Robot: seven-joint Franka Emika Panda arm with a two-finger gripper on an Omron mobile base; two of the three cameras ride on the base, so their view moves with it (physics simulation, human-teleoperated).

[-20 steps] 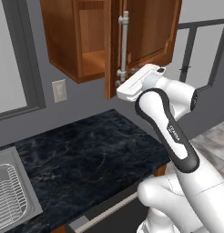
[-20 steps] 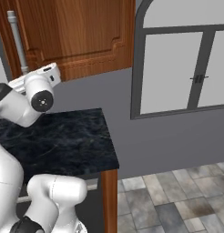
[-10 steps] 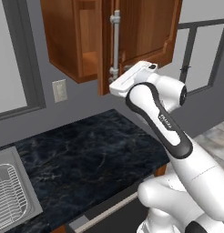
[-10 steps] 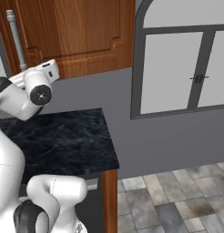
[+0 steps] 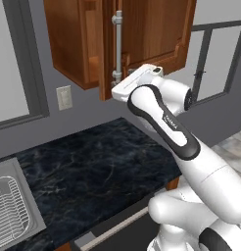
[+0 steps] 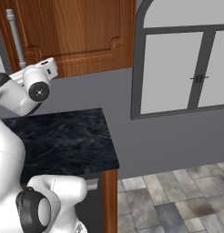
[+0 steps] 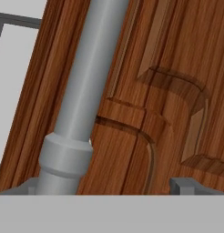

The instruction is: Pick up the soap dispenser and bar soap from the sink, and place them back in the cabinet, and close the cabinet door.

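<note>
While my end effector (image 5: 123,87) sits against the lower end of the long silver bar handle (image 5: 117,44) in the upper middle of the left base view, the flat reddish-brown wood cabinet door (image 5: 152,29) stands partly open from the box-shaped reddish-brown wall cabinet (image 5: 73,44). My fingers are apart, not closed on the handle. No orange pump bottle or reddish soap block is visible to me; the grey steel sink (image 5: 14,211) lies at lower left beside the dark marbled worktop (image 5: 98,166). I judge closing the door is what remains.
</note>
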